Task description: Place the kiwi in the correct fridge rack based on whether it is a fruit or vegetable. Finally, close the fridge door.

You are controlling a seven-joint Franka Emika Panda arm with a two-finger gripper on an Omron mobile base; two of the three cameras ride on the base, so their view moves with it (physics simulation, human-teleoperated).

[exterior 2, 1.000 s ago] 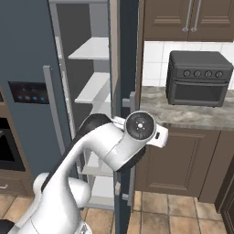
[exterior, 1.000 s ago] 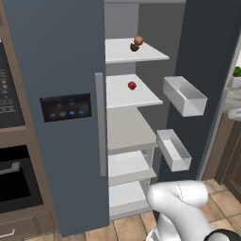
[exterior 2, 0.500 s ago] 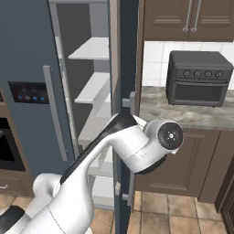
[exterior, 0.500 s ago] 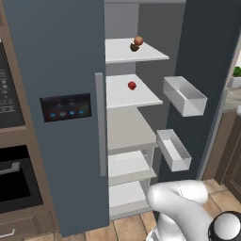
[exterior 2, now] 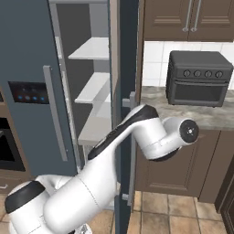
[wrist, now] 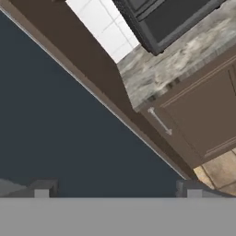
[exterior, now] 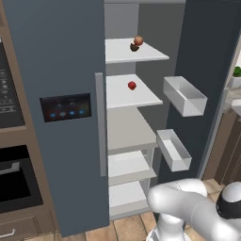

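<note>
Fridge interior, seen from the left base view, serves as the landmark: a grey cavity crossed by flat white shelves. Left of the cavity stands a closed slate-blue door with a dark display panel [exterior: 66, 107] lit by small blue dots, and a pale vertical bar handle [exterior: 100, 124] runs along that door's right edge. Farther left, a dark wall oven [exterior: 12, 183] sits in brown cabinetry.

Inside the cavity, the kiwi [exterior: 134, 47], a small dull brown ball, rests on the top fridge rack [exterior: 127, 52] toward its right rear, touching an orange-red round fruit [exterior: 138, 40] just behind it. One shelf below, a small red fruit [exterior: 132, 85] lies alone near the middle of its board.

Right of the cavity, the fridge door [exterior: 212, 70] stands wide open, carrying two pale bins [exterior: 184, 95] on its inner face, one above the other.

From the right base view, the white arm [exterior 2: 137, 137] reaches past the open door's edge, its wrist beside the lower brown cabinets. Right of the fridge, a dark toaster oven [exterior 2: 197, 77] sits on a speckled stone tabletop [exterior 2: 192, 112] under brown wall cabinets.

In the hand view, the gripper [wrist: 117, 189] faces the door's flat slate-blue outer face; its jaws are spread fully apart and hold nothing.
</note>
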